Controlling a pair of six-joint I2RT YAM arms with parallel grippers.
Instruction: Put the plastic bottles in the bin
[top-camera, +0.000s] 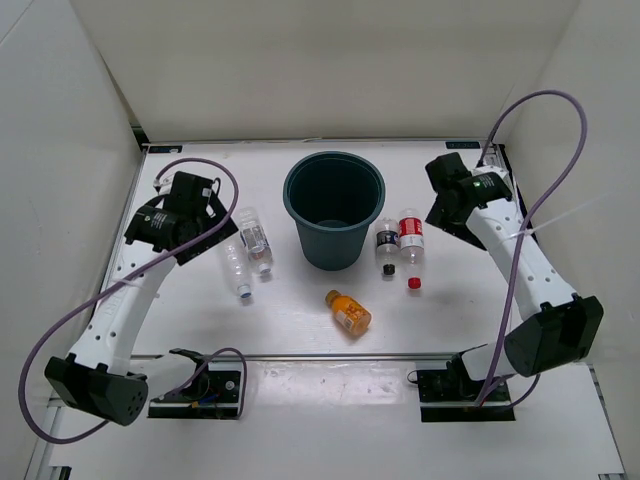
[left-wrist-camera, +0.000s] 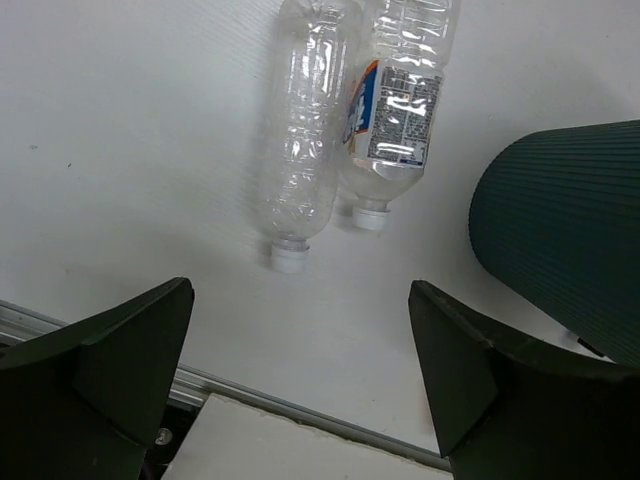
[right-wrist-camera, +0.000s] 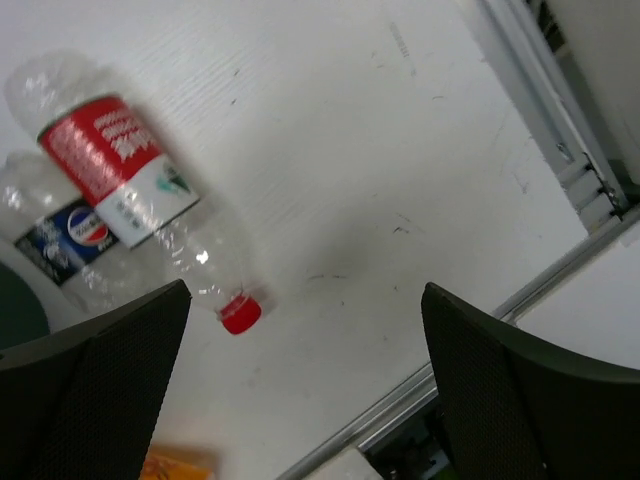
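Two clear bottles with white caps (top-camera: 236, 270) (top-camera: 255, 240) lie side by side left of the dark teal bin (top-camera: 290, 195). In the left wrist view they show as a bare one (left-wrist-camera: 300, 140) and a labelled one (left-wrist-camera: 395, 110), with the bin's wall (left-wrist-camera: 570, 230) at the right. My left gripper (top-camera: 222, 218) (left-wrist-camera: 300, 290) hangs open and empty above them. Right of the bin lie the dark-labelled bottle (top-camera: 387, 245) (right-wrist-camera: 70, 235) and the red-labelled bottle (top-camera: 411, 240) (right-wrist-camera: 130, 180), its red cap (right-wrist-camera: 240, 315) pointing toward me. My right gripper (top-camera: 440, 195) (right-wrist-camera: 305, 290) is open and empty beside them. The short orange bottle (top-camera: 348, 311) (right-wrist-camera: 180, 465) lies in front of the bin.
A metal rail (top-camera: 400, 355) runs along the table's near edge. White walls enclose the table at the back and both sides. Purple cables (top-camera: 540, 110) loop over each arm.
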